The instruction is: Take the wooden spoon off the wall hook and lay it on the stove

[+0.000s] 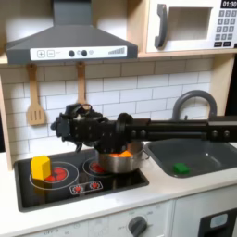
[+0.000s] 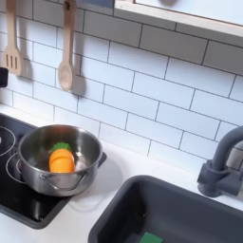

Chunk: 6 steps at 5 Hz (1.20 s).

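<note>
The white tiled wall [image 1: 111, 88] runs across the back in both exterior views, with a grey range hood [image 1: 65, 42] above and a microwave [image 1: 190, 26] at the first exterior view's upper right. Below, the stove [image 1: 79, 180] lies flat on the counter, black with two red spiral rings. To the first exterior view's right of it sits the dark sink [image 1: 190, 155], with a small green thing [image 1: 180, 168] in its basin and a grey tap [image 1: 193, 100] arching behind.

The black arm [image 1: 167, 131] reaches in from the first exterior view's right, low across the sink and over the pot [image 1: 118, 159]. The gripper [image 1: 63, 124] is at its left end, above the stove's far edge and well below the wall hooks; whether its jaws are parted or closed, I cannot tell.

The steel pot stands on the right ring and holds something orange and green [image 2: 61, 158]. A yellow block [image 1: 41, 167] stands on the left ring.

The wooden spoon [image 2: 65, 59] hangs on the wall, bowl down, with a slotted spatula [image 1: 35, 97] hanging to its left in both exterior views.
</note>
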### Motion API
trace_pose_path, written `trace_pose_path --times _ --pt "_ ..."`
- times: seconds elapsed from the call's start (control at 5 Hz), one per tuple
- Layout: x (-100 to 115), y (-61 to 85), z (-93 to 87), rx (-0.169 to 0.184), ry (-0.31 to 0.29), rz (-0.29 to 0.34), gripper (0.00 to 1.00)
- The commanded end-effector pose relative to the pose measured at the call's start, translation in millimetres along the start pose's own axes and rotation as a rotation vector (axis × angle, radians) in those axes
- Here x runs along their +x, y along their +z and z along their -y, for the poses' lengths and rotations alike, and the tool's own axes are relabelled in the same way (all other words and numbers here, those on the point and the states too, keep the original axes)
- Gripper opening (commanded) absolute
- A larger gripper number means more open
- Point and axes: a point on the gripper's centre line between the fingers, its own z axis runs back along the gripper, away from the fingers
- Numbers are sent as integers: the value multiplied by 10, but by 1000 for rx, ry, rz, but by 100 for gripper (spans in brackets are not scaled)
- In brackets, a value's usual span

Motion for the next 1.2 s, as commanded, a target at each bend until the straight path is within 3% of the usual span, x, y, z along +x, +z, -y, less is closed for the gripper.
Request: trace_pose_path --times 0.0,0.4,0.8,1.0 --pt "32 -116 189 -16 67 -28 100" --pt "79 -405 300 23 129 -39 100" --pt "383 -583 288 58 122 55 100" --pt "410 -676 198 45 119 87 100"
